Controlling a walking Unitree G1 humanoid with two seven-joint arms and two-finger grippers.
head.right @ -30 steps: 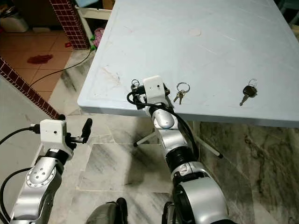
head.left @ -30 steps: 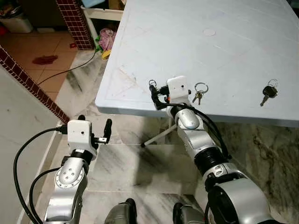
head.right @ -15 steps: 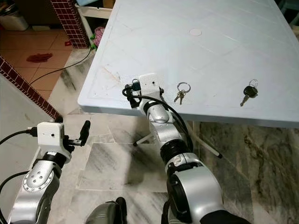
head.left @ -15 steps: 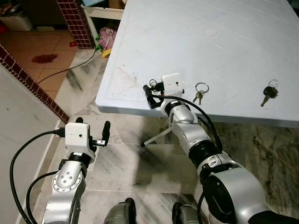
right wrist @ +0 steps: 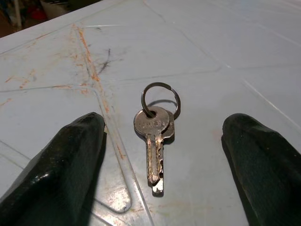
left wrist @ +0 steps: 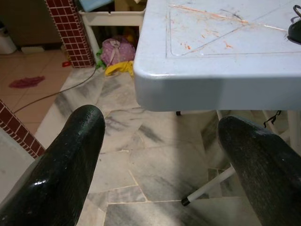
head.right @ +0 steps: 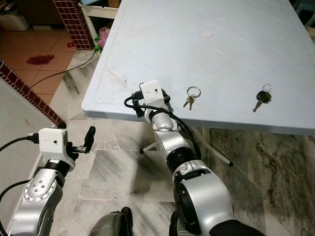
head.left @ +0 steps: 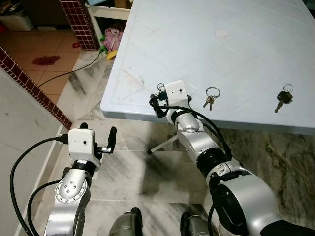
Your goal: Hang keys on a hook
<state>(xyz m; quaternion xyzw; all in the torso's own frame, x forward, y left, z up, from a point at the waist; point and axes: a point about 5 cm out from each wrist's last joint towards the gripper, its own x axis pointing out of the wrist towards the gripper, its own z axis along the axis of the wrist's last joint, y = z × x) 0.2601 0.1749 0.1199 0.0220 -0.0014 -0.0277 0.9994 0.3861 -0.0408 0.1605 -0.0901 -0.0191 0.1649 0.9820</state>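
Silver keys on ring [right wrist: 154, 133]: we see two plain keys on a round split ring, lying flat on the tabletop near its front edge, toward the front left corner, beside rust-coloured scratches.
Right gripper [right wrist: 162, 155]: ours, low over the tabletop at the front edge; its fingers [right wrist: 66, 165] stand wide apart with the silver keys lying between them, untouched.
Second key bunch [head.left: 210, 97]: small keys on a ring, farther right along the front edge, apart from the gripper.
Black-headed key [head.left: 283, 97]: on a ring, near the front edge toward the right end of the tabletop.
Table [head.left: 236, 54]: pale blue plastic, scuffed, with a small round cap near its middle.
Left gripper [left wrist: 160, 155]: ours, held below the table's front left corner, over the marble floor [head.left: 142, 172]; its fingers are spread wide and hold nothing.
Beyond: a red-tiled pillar [head.left: 78, 22] and a bundle of cloth [head.left: 112, 40] on the floor past the table's left edge.
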